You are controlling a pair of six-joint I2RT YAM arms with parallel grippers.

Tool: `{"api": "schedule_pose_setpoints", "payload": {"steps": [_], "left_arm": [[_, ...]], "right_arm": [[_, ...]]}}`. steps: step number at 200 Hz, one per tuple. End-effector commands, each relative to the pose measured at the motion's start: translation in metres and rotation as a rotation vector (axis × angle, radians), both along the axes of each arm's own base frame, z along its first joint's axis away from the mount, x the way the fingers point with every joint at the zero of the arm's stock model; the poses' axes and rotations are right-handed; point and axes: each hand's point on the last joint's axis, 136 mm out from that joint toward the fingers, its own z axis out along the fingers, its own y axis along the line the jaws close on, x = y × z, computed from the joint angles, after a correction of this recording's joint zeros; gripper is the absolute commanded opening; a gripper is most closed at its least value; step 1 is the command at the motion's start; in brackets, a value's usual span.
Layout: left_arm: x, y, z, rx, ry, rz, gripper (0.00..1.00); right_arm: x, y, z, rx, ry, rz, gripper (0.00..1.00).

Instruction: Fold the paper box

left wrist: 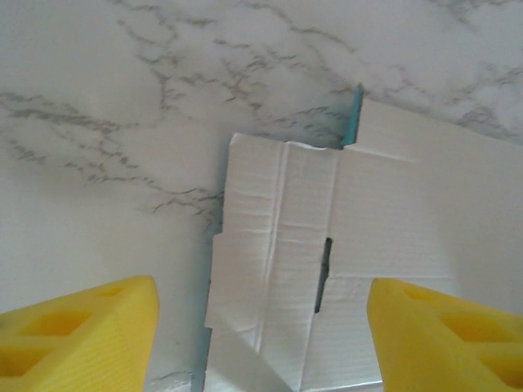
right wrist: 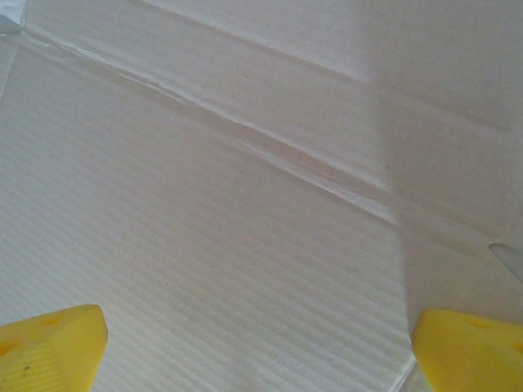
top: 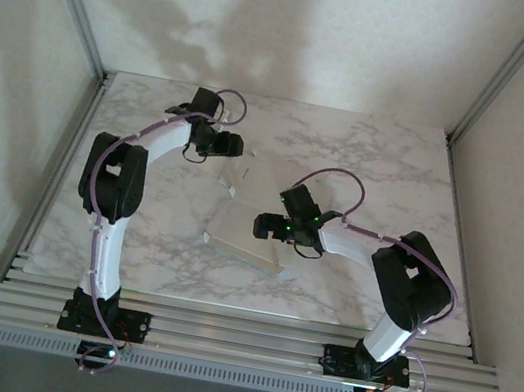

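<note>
The paper box [top: 243, 235] is seen lying on the marble table [top: 397, 179], about midway between the two arms, as a creased sheet with its pale face up rather than as a made-up box. In the top view its near right part is covered by the right gripper [top: 262, 225] and its far end is partly covered by the left gripper [top: 228, 145]. The outline of the flaps is hard to make out there, white card against pale marble.

In the left wrist view the paper box [left wrist: 392, 204] is cut off by the right and lower edges of the frame. Parallel creases [left wrist: 278, 220] are seen running along one flap, a narrow dark slot [left wrist: 325, 273] is seen beside them, and a sliver of the turquoise face [left wrist: 353, 118] is shown at a raised edge at the far corner. The left gripper [left wrist: 260, 286] is held over the sheet with its yellow fingers [left wrist: 90, 335] well apart and nothing clasped; whether the card is touched cannot be told.

In the right wrist view the ribbed pale surface of the paper box [right wrist: 245, 204] is crossed by diagonal creases and is cut off on all sides. The right gripper [right wrist: 257, 318] is spread wide above it, nothing being held.
</note>
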Motion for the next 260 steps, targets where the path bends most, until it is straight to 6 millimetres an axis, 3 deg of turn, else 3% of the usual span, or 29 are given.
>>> {"api": "schedule_pose_setpoints", "payload": {"steps": [1,46,99,156,176,193,215,260], "left_arm": [[-0.002,0.001,-0.014,0.006,0.046,-0.021,0.65],[-0.007,-0.006,-0.03,-0.033,0.102,-0.034,0.59],[-0.009,-0.005,-0.042,-0.027,0.134,-0.018,0.6],[-0.005,0.014,-0.048,0.068,0.136,0.052,0.65],[-0.006,0.012,-0.049,0.058,0.14,0.047,0.64],[-0.01,0.003,-0.049,0.007,0.153,0.022,0.6],[-0.011,-0.004,-0.045,-0.03,0.154,-0.005,0.47],[-0.009,-0.01,-0.03,-0.05,0.107,-0.061,0.41]], "right_arm": [[-0.056,-0.016,-0.057,-0.094,0.241,0.055,0.99],[-0.063,-0.013,-0.064,-0.097,0.247,0.068,0.99],[-0.066,-0.015,-0.068,-0.101,0.253,0.064,0.99],[-0.067,-0.017,-0.071,-0.109,0.257,0.059,0.99],[-0.067,-0.016,-0.071,-0.11,0.257,0.061,0.99],[-0.066,-0.015,-0.072,-0.112,0.258,0.062,0.99],[-0.067,-0.014,-0.072,-0.115,0.258,0.066,0.99],[-0.067,-0.014,-0.075,-0.118,0.262,0.067,0.99]]}}
